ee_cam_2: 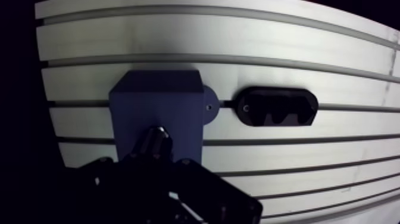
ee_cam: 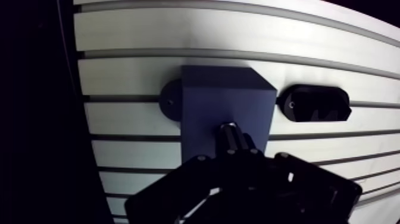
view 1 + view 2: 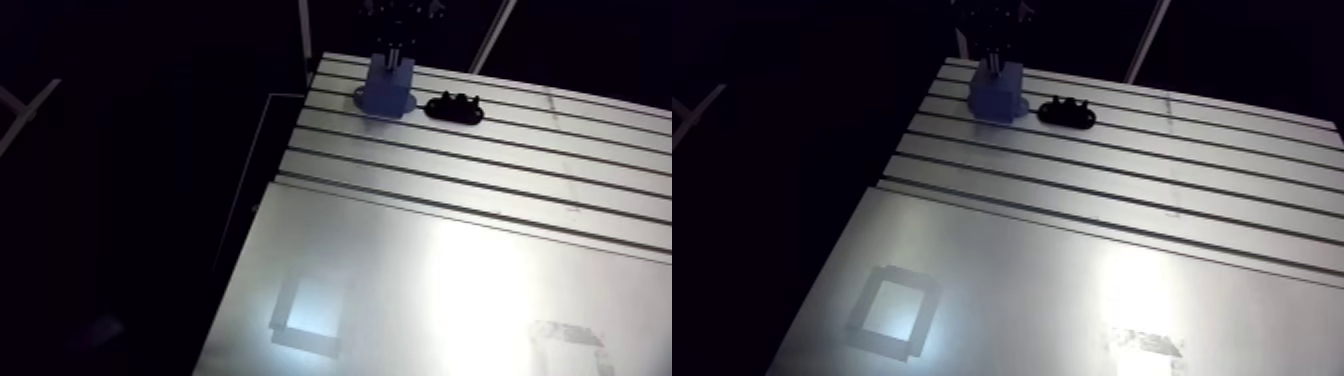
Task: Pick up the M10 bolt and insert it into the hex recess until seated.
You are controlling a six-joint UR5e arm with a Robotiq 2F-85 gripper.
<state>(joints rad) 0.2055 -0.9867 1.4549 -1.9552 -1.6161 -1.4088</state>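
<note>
Fingers (image 2: 205, 167) tight around bolt (image 2: 232, 136) above block (image 2: 226, 98)

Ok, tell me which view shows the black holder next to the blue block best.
The wrist view: the black holder is large there, seen from above, its oval outline and notched inside plain, lying apart from the blue block. The arm view shows it only small, dark and far off beside the block.

Block (image 3: 388, 88): is standing on the table (image 3: 500, 190), toward 12 o'clock.
Holder (image 3: 455, 107): is lying at the block's 3 o'clock, just beside.
</note>
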